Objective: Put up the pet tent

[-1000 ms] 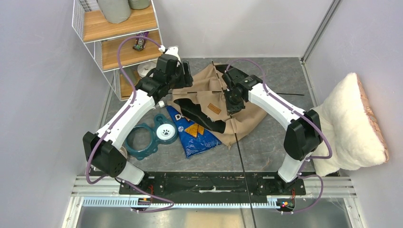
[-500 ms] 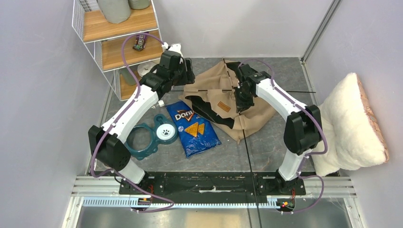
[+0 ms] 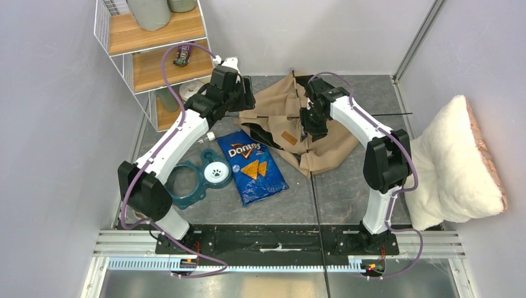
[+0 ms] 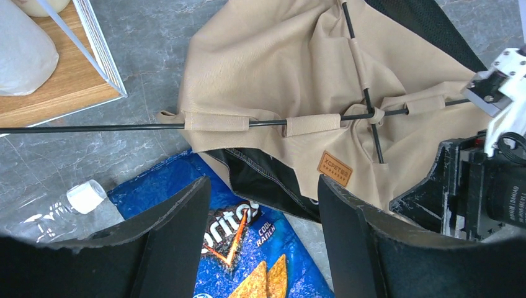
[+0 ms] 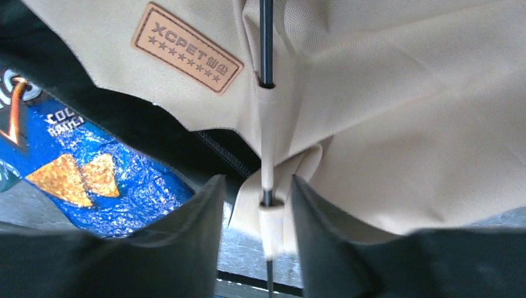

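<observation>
Nearest you, the Doritos bag point(image 3: 257, 167) is lying flat on the desk point(image 3: 347, 192), and just beyond it the pet tent point(image 3: 329, 152) is slumping collapsed at the far middle, its black-lined edge resting against the bag. Your right arm is reaching out and bending down over the tent's middle, with the right gripper point(image 5: 257, 186) standing parted either side of a black pole point(image 5: 266, 37) below the brown patch label point(image 5: 186, 48), probably placed to work that pole. Farther left, your left arm is stretching forward, its left gripper point(image 4: 263, 186) hanging spread wide and empty above the tent's edge, likely waiting to steady it.
</observation>
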{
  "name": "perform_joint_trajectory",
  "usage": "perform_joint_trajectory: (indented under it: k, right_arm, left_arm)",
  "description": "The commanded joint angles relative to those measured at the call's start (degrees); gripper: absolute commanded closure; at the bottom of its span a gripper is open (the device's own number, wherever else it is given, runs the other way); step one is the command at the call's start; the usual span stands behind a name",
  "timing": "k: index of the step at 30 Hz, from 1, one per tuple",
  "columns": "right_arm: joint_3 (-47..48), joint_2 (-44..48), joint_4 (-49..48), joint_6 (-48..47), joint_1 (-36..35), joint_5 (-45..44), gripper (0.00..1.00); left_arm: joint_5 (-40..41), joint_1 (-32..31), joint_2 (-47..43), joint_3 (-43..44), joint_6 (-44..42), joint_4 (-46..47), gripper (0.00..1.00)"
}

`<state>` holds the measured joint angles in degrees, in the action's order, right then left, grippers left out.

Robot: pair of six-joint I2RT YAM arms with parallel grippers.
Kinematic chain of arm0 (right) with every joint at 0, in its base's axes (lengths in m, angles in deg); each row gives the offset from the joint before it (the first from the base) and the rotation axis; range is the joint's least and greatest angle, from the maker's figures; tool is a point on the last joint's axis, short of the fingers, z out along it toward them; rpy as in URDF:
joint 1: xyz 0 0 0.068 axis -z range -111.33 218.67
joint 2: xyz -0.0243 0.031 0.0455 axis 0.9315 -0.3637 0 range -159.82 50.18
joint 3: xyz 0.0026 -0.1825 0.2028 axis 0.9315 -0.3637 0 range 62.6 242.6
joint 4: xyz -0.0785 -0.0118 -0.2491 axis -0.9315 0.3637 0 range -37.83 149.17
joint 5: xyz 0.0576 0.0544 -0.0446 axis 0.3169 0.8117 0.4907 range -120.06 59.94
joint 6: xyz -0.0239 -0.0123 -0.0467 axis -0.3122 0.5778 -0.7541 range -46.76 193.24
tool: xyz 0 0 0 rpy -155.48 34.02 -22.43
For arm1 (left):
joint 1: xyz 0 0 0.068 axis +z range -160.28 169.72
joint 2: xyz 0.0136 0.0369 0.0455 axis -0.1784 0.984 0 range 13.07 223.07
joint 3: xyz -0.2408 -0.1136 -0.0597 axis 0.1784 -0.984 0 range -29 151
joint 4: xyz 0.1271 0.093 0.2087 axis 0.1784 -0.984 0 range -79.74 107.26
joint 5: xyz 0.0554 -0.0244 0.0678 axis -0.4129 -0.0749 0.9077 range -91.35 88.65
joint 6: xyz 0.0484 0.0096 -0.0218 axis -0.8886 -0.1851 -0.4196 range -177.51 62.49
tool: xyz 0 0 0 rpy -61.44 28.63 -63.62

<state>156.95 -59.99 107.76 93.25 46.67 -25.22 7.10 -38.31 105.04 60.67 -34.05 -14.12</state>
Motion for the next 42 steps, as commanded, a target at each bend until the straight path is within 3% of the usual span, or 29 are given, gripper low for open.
perform_joint_trajectory:
  k: [1, 7, 18, 24, 29, 33, 38, 42]
  right_arm:
    - [-1.71, 7.20, 0.92, 1.07, 0.11, 1.96, 0.42]
    - [-9.84, 17.44, 0.91, 2.40, -0.12, 5.75, 0.28]
    - [-39.13, 39.35, -2.58, 8.82, -9.40, 8.31, 0.27]
    - [-47.50, 38.35, -9.08, 10.96, -14.45, 5.65, 0.41]
    - [-51.10, 36.18, -13.26, 12.17, -14.63, 6.04, 0.54]
    - [-51.81, 34.34, -14.56, 11.86, -14.56, 5.52, 0.73]
    - [-51.32, 32.47, -15.60, 11.72, -14.60, 5.13, 0.78]
    - [-48.68, 32.47, -14.11, 12.16, -14.61, 2.95, 0.95]
  left_arm:
    - [-0.61, 0.26, -0.04, 2.50, -1.49, 0.44, 0.29]
    - [-2.22, 0.26, 0.18, 2.53, -1.34, 0.39, 0.29]
    - [-2.44, 0.27, -1.58, 1.39, -1.22, 0.44, 0.27]
    - [-2.93, 0.22, -3.15, 0.20, -1.49, 0.95, 0.14]
    - [-2.95, 0.25, -4.40, 0.10, -1.76, 1.14, 0.13]
    - [-2.77, 0.30, -4.85, 0.07, -2.01, 1.32, 0.13]
    - [-2.72, 0.34, -5.08, 0.34, -2.48, 1.59, 0.15]
    - [-2.80, 0.25, -5.09, 0.90, -2.33, 1.67, 0.16]
